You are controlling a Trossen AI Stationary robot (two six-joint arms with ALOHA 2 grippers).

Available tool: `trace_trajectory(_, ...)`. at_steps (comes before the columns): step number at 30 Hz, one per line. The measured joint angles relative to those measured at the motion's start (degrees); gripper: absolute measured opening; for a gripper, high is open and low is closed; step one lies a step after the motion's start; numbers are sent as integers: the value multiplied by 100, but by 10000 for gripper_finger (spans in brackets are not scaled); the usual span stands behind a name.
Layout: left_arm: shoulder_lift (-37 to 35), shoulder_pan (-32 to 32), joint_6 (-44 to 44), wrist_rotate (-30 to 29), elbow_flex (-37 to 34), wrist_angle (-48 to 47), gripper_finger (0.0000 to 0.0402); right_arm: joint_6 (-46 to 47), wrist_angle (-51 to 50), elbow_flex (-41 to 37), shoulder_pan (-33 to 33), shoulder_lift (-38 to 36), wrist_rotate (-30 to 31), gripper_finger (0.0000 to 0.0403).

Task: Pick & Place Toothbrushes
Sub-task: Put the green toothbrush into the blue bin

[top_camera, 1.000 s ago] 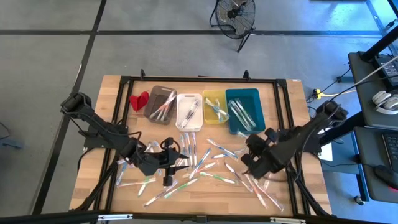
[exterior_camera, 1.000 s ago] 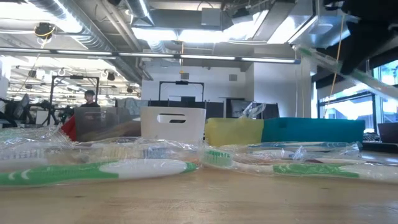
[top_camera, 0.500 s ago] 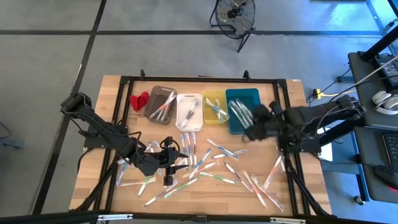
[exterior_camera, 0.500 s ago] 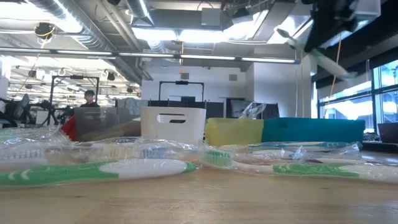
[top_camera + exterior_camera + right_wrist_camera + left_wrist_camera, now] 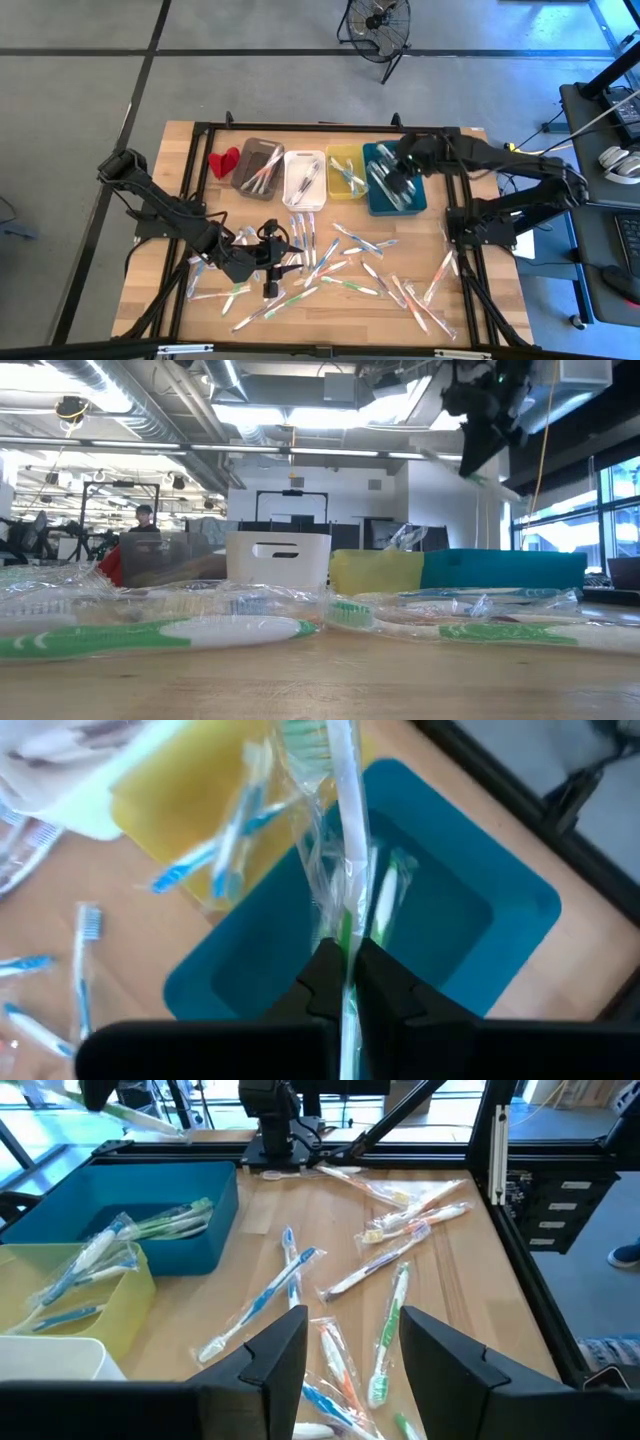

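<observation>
Many wrapped toothbrushes (image 5: 340,262) lie scattered flat on the wooden table, white with green, blue or pink. More lie in the grey bin (image 5: 257,165), white bin (image 5: 305,178), yellow bin (image 5: 346,170) and teal bin (image 5: 385,205). My right gripper (image 5: 403,175) hangs above the teal bin (image 5: 455,935), shut on a green-and-white toothbrush (image 5: 345,840) in a clear wrapper. My left gripper (image 5: 270,262) is open and well above the loose toothbrushes at the table's near middle, touching none that I can see. My right gripper pinches the wrapped green-and-white toothbrush between its two fingers at the handle (image 5: 346,935), coming from above. The brush head (image 5: 305,740) sticks out well past the fingers. The toothbrush is lifted clear and tilted over the teal bin (image 5: 505,570).
A small red object (image 5: 223,160) lies on the table left of the grey bin. The four bins stand in a row along the far side. A black frame (image 5: 330,128) runs around the table. A person (image 5: 145,520) shows far back in the room.
My right gripper has carried the green-and-white toothbrush from over the table's near right part toward the far edge, and now holds it above the teal bin. The toothbrush stayed in the air and turned with the gripper.
</observation>
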Motion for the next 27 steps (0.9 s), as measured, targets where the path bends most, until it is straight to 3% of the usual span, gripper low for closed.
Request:
trace_trajectory(15, 57, -27, -37, 87, -2, -37, 155, -644, 333, -471, -856, 1102, -810, 12)
trace_trajectory(27, 57, -27, 9, 79, -2, -42, 155, -788, 1382, -1410, -1503, 1186, -1581, 12)
